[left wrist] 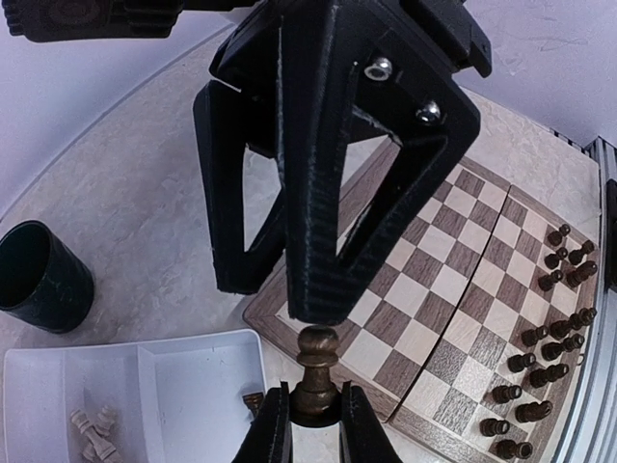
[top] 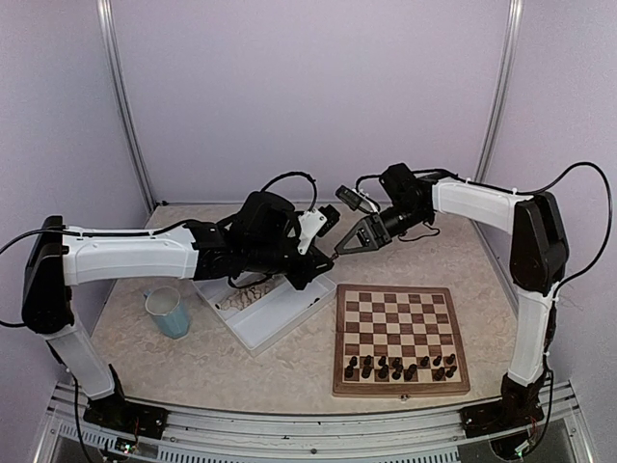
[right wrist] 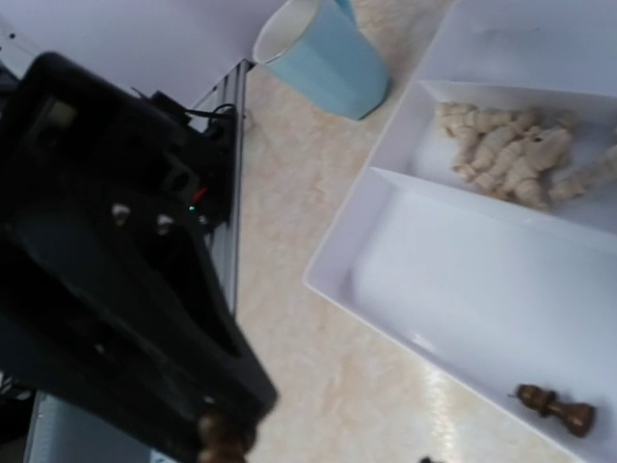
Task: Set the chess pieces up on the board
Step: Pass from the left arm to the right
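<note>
Currently mid-handover, arm to arm. The left end effector (left wrist: 316, 424) is clamped narrow on the lower body of a dark brown chessman (left wrist: 316, 362). It has a round head, probably a pawn, but I can't be sure. The piece is tilted in the air over the strip of tabletop (top: 289, 371) between the white tray (top: 280, 323) and the far-left corner of the chessboard (top: 395, 309).

The right end effector (left wrist: 277, 297) comes in from the right, jaws partly spread and not gripping anything. One fingertip (left wrist: 313, 307) sits right at the piece's head; touching or just clear, can't tell.

Board status: dark chessmen (top: 400, 367) fill most of the two near rows and the other squares are bare. The pale chessmen (right wrist: 506, 154) are heaped in one tray compartment, and a lone dark piece (right wrist: 554, 410) lies on its side in the other. A blue cup (top: 169, 313) stands left of the tray.

Next move, my read:
- Right needs to centre the head between its jaws and close on it before left lets go. Exposed length is short, so alignment is tight.
- It then carries the piece to a free square in the dark rows without knocking neighbours.

No brands, labels or readable writing anywhere.
</note>
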`<state>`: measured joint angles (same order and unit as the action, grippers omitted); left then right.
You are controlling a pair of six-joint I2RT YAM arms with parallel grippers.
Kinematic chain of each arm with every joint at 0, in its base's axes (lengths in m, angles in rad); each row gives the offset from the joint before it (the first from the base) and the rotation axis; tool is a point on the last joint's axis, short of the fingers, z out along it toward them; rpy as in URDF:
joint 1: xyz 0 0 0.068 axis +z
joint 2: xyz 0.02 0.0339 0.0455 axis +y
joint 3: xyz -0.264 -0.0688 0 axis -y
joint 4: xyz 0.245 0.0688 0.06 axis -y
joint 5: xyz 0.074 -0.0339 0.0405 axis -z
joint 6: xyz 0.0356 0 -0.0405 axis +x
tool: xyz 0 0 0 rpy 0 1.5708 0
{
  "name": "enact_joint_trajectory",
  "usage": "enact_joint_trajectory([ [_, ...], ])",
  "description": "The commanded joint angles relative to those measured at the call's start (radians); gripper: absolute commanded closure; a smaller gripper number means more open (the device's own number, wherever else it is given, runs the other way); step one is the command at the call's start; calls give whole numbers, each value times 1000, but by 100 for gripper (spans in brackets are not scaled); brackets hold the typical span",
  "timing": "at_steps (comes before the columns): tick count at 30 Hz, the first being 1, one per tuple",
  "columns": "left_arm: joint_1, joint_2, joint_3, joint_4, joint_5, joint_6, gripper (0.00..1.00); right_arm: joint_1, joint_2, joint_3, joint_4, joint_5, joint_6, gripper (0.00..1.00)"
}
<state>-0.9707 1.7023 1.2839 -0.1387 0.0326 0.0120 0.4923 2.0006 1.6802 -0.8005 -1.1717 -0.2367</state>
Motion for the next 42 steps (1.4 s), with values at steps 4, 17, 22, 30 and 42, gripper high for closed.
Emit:
enact_joint_trajectory([
  [4,-6,21,31,30,-23,-7,89,26,0,-15,23,-75,21,61],
  [17,-6,57,61,22,-64,-33,89,39,1,-25,24,-87,21,76],
  [22,-5,55,56,21,-82,-40,89,39,0,-22,29,-85,25,81],
  [30,-3,46,48,28,-114,-47,89,39,-5,-26,36,-61,36,72],
  [42,1,55,44,31,-130,-58,88,39,-14,-39,50,-43,38,94],
])
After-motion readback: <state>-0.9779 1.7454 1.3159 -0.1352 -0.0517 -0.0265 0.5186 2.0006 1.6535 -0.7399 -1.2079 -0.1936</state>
